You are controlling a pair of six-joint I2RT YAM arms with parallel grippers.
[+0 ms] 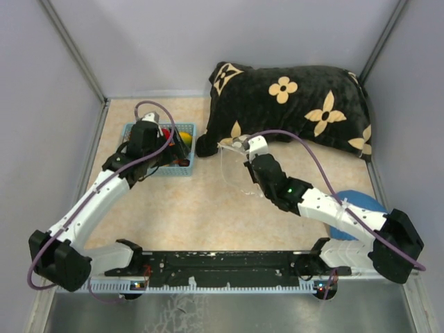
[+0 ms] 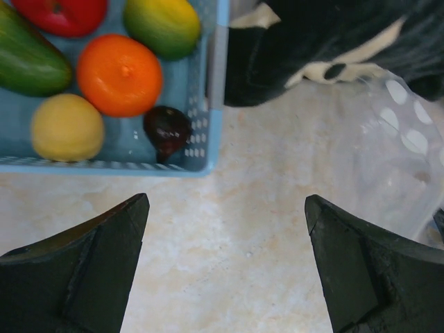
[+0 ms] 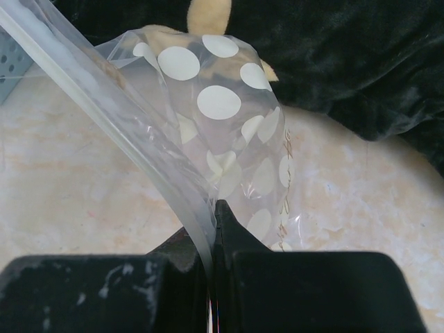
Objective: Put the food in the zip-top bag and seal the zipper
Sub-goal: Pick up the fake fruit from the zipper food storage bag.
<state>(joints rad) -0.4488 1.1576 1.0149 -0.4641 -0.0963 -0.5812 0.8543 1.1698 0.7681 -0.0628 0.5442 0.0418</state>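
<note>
Starting on the left, the left pincer (image 2: 225,205) is held wide open with nothing in it. The food (image 2: 119,75) is all found in the light blue basket (image 2: 211,132) just ahead of its left fingertip: red, orange, yellow and green bits plus the dark brown one (image 2: 166,130). Further right, the zip-top bag (image 3: 222,118) is clamped at its mouth edge by the right pincer (image 3: 214,222), the zipper (image 3: 104,118) is seen running up and left from the jaws, and a black flowered pillow (image 3: 361,62) is parked just beyond.
</note>
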